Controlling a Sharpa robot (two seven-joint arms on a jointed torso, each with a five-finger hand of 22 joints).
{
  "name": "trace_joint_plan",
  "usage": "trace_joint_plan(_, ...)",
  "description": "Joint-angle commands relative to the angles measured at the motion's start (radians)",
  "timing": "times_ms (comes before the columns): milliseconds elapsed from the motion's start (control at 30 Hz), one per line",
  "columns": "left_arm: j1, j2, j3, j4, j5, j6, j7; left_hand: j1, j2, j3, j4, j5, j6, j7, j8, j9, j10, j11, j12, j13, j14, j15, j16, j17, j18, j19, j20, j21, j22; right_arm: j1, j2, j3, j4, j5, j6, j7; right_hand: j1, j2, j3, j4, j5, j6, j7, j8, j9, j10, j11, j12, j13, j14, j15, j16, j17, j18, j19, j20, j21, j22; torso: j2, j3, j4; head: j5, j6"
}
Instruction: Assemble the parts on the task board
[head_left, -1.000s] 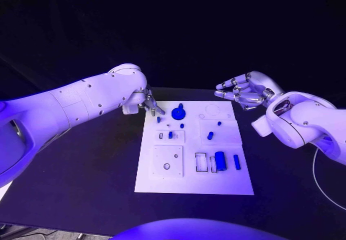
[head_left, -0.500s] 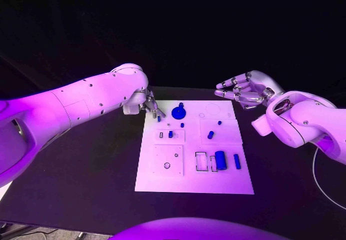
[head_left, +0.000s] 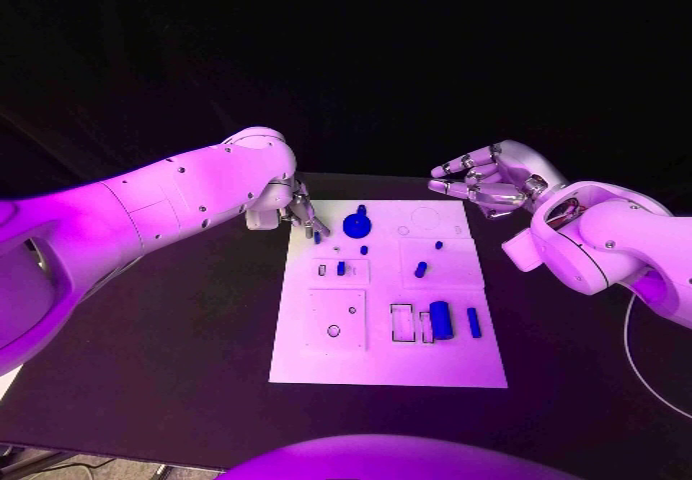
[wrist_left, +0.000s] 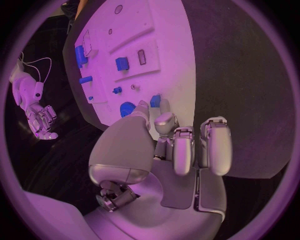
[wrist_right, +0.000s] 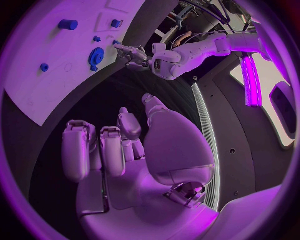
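Flat white task board (head_left: 387, 370), round toothed blue gear (head_left: 356, 227), glossy silver left hand (head_left: 302, 210)

head view: high, looking down on task board (head_left: 387, 330) | wrist views: behind each hand, both sharing the board's far end

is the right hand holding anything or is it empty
Empty. The right hand hangs off the task board's far right corner, fingers curled in with nothing between them; the right wrist view shows the same.
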Motion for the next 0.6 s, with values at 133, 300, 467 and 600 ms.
trace_joint_plan(133,-0.002,0.009,-0.002,-0.008,0.011,0.016,-0.007,0.022,0.012,0.005,-0.012,0.006,0.008,0.001,0.005,-0.004,0.006,0.0,0.002,-0.003,0.104,-0.006,0.003,0.264,-0.011,0.032,-0.004,0.0,0.125,-0.001,0.001,0.0,0.001,-0.007,0.014,0.002,0.004,0.008,-0.005,-0.004,0.007,0.001,0.001,0.003,0.001,-0.004,0.0,-0.002,0.001,0.08,-0.004,-0.004,0.164,0.003,-0.004,0.001,-0.004,-0.001,0.0,-0.0008,-0.0004,-0.001,-0.002)
trace_joint_plan(300,-0.003,0.012,-0.003,-0.011,0.016,0.007,-0.007,0.036,0.025,0.012,-0.018,0.006,0.007,0.0,0.006,-0.007,0.005,0.0,0.001,-0.005,0.104,-0.006,0.003,0.264,-0.011,0.031,-0.005,0.0,0.125,-0.001,0.001,0.0,0.001,-0.007,0.015,0.002,0.004,0.008,-0.005,-0.004,0.007,0.001,0.001,0.003,0.001,-0.004,0.0,-0.002,0.001,0.08,-0.004,-0.004,0.164,0.003,-0.004,0.001,-0.004,-0.001,0.0,-0.0007,0.0,-0.001,-0.004)
trace_joint_plan(467,-0.003,0.013,-0.003,-0.014,0.018,0.001,-0.005,0.071,0.043,0.031,-0.037,0.008,0.002,-0.001,0.005,-0.012,0.004,-0.002,-0.001,-0.007,0.104,-0.007,0.003,0.264,-0.011,0.03,-0.005,-0.002,0.124,-0.001,0.001,0.0,0.001,-0.007,0.016,0.002,0.004,0.008,-0.005,-0.004,0.007,0.001,0.001,0.003,0.001,-0.004,0.0,-0.002,0.001,0.08,-0.004,-0.004,0.164,0.003,-0.004,0.001,-0.004,-0.001,0.0,-0.0001,0.0002,-0.001,-0.005)
trace_joint_plan(600,-0.003,0.014,-0.003,-0.015,0.023,0.003,-0.004,0.133,0.061,0.073,-0.077,0.011,-0.007,-0.005,0.001,-0.019,0.0,-0.006,-0.006,-0.013,0.104,-0.011,0.003,0.264,-0.01,0.03,-0.008,-0.003,0.123,-0.001,0.001,0.0,0.001,-0.007,0.017,0.001,0.004,0.008,-0.005,-0.004,0.007,0.001,0.001,0.003,0.001,-0.004,0.0,-0.002,0.001,0.08,-0.004,-0.004,0.164,0.003,-0.004,0.001,-0.004,-0.001,0.0,-0.0001,0.0005,0.0,-0.007)
